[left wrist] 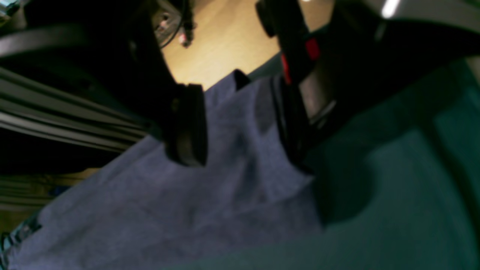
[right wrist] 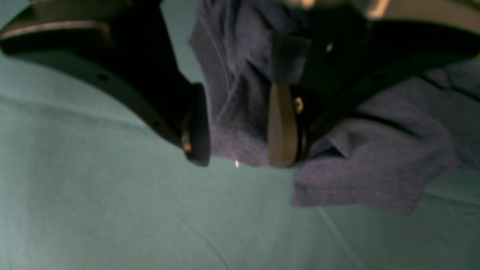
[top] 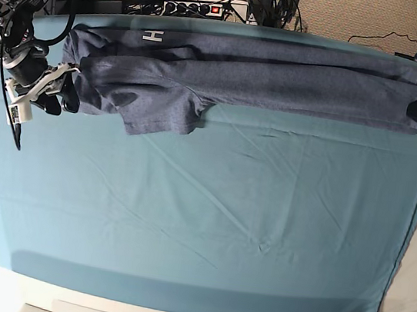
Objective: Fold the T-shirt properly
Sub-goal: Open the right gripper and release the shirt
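1. Writing: a white "H" shows on the T-shirt near its far edge; no other lettering is legible.
2. The T-shirt lies in a long folded band along the far side of the counter, on the teal cloth.
3. Left claw: jaws apart, straddling the fabric edge at the counter's end; not clamped.
4. Right claw: jaws parted, bunched fabric between them; contact with the pads is probably light, but blur leaves this uncertain.
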You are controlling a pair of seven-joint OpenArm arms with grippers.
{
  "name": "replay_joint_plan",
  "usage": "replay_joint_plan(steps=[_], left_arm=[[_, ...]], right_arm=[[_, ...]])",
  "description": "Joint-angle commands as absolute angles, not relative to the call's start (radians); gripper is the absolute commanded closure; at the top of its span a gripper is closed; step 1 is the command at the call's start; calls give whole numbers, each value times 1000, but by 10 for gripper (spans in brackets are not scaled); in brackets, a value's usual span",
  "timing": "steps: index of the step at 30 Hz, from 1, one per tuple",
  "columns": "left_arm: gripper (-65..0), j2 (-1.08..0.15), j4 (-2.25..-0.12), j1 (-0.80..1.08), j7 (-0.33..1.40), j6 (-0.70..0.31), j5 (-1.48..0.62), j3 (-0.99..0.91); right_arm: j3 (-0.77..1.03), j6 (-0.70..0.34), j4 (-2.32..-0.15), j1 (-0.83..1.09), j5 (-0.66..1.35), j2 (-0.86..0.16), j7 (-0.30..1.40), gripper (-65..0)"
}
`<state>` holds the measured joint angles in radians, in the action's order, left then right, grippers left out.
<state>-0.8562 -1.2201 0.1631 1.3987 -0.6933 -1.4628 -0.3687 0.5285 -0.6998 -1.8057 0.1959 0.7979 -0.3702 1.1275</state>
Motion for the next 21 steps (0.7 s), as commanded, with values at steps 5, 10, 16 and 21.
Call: replay_joint_plan(steps=[5,10,16,21], left_arm=[[-324,-890,-1321,147,1396,-698,-1484,-428],[-324,-890,-1358,147,1396,-698,-1484,-561],[-324,-890,-1358,150,1396,-698,-1484,-734],[-324,-890,-1358,150,1396,-698,-1484,-770]], right_arm=[[537,-698,-1821,171,819,-344,1120,-267],[536,-698,-1818,171,819,-251,1121,-268],[536,-698,-1816,165,810,-174,1112,-277],[496,-698,-1711,119,781,-160,1085,-277]])
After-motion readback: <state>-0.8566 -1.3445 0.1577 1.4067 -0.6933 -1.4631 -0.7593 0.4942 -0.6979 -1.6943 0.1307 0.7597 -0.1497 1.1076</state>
